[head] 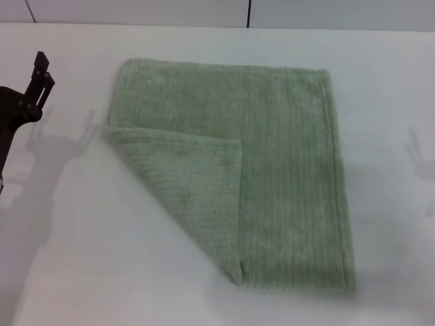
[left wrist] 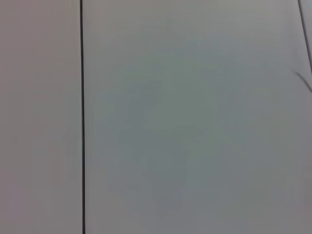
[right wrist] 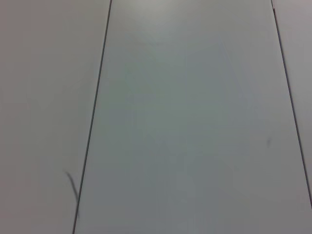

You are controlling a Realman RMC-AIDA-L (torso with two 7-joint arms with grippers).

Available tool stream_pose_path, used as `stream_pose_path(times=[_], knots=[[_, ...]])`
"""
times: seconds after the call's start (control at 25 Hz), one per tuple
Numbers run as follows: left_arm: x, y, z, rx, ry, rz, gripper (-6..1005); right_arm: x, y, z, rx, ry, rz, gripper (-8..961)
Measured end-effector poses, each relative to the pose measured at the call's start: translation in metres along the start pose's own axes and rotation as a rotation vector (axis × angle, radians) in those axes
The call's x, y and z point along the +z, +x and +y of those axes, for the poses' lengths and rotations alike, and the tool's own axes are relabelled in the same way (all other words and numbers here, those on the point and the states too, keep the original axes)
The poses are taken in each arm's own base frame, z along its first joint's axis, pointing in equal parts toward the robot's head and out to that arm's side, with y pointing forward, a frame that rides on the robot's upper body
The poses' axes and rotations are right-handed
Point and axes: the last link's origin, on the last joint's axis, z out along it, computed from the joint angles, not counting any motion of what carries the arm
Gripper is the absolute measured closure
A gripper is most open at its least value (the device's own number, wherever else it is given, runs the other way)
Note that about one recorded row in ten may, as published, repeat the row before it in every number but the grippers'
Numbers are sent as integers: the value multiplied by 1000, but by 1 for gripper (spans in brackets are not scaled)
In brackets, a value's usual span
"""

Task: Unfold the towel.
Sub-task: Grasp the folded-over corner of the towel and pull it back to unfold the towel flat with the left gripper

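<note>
The towel (head: pixel 272 170) is a pale sage-green ribbed cloth lying flat on the white table (head: pixel 81 272) in the head view. Its near-left corner is folded over onto the cloth as a triangular flap (head: pixel 194 183), whose point reaches toward the towel's middle. My left gripper (head: pixel 42 75) is a dark shape at the far left edge of the head view, raised and well apart from the towel. My right gripper is out of view. Both wrist views show only pale panels with dark seams, with no towel and no fingers.
The white table extends on all sides of the towel. A pale wall with a dark vertical seam (head: pixel 249 12) runs along the far edge. Faint arm shadows (head: pixel 61 146) fall on the table left of the towel.
</note>
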Motion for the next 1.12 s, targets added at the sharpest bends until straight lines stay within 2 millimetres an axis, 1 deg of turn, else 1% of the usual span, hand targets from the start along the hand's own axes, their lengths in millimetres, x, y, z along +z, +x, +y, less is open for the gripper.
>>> stream_pose_path(times=[0.32,0.4,0.44,0.48,0.56,0.6,0.72,0.76,0.8,0.92,0.96,1.0,1.12], knots=[[0,0,-1,1,5,1,205,3,0,0,4,-3,-6,212],[0,0,-1,3,5,1,205,3,-1,1,35,-3,-8,212],[0,0,-1,6,5,2,205,6,2,1,106,-12,9,212],[0,0,-1,7,5,2,206,6,2,1,106,-12,9,212],[1,1,-1,8,5,3,206,16,9,3,190,-55,53,213],[1,1,-1,8,5,3,206,16,9,3,190,-55,53,213],[2,0,-1,8,4,1,207,29,12,9,227,-112,78,214],[3,0,-1,10,2,-2,207,42,15,14,247,-151,124,214],[3,0,-1,10,2,-2,207,42,15,14,247,-151,124,214],[4,-1,-1,13,0,-4,208,65,18,22,274,-199,221,215],[4,-1,-1,14,2,-5,208,81,18,27,289,-225,306,215],[4,-1,-1,14,2,-5,209,81,18,27,289,-225,306,216],[4,-1,-2,15,7,-5,209,106,17,29,295,-241,446,219]])
